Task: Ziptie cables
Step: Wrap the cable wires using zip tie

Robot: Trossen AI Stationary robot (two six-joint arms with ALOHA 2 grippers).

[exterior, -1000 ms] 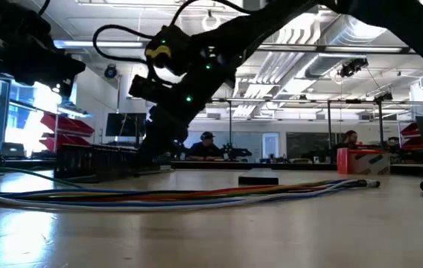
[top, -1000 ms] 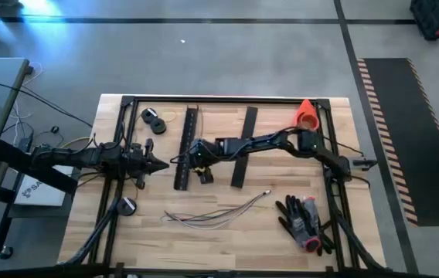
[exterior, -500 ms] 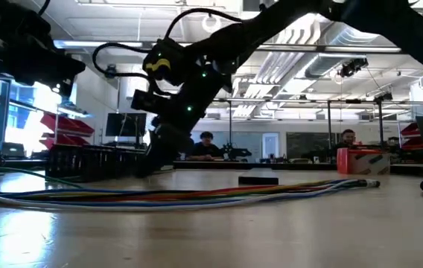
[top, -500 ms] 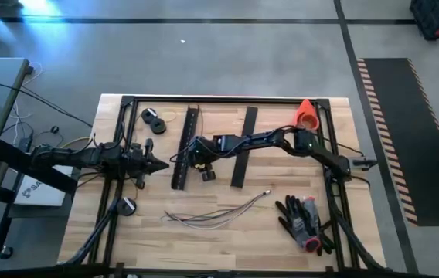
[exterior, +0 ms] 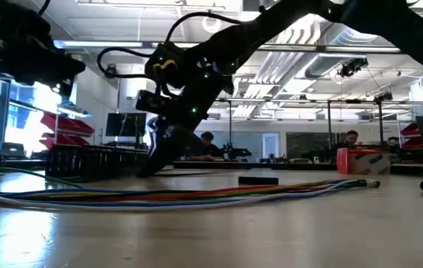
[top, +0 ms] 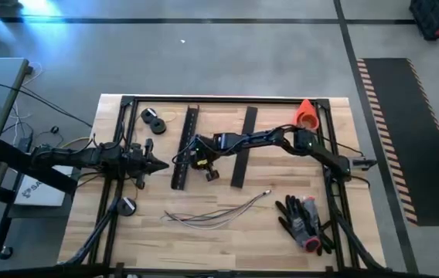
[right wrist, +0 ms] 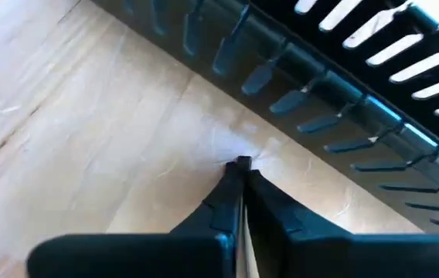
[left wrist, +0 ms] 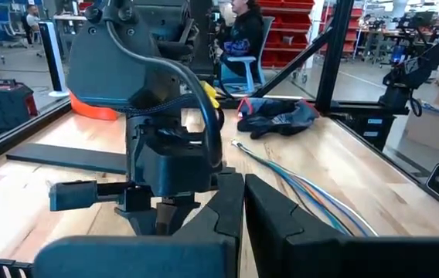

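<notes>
The cables (top: 213,212) lie loose on the wooden table near its front edge, a bundle of thin wires also seen in the low view (exterior: 196,195) and the left wrist view (left wrist: 304,189). My right gripper (right wrist: 243,166) is shut, reaching across to the table's middle (top: 193,159), its tips down at the tabletop beside the black slotted bar (top: 185,147). My left gripper (top: 164,164) is shut and hovers just left of that bar, a little way from the cables, holding nothing (left wrist: 243,205). My right gripper comes down at a slant onto the bare wood beside the slotted bar's toothed edge (right wrist: 281,93). A small dark bit (right wrist: 243,161) sits at the very tips. Whether it is pinched, or the tips touch the wood, I cannot tell.
A plain black strip lies right of the slotted bar. Black rolls (top: 154,120) sit at the far left, an orange cone (top: 306,114) at the far right, and dark gloves (top: 304,220) at the near right. A black frame (top: 227,99) rims the table.
My right gripper has stayed beside the slotted bar, and its wrist has sunk slightly. The cables have stayed where they were.
</notes>
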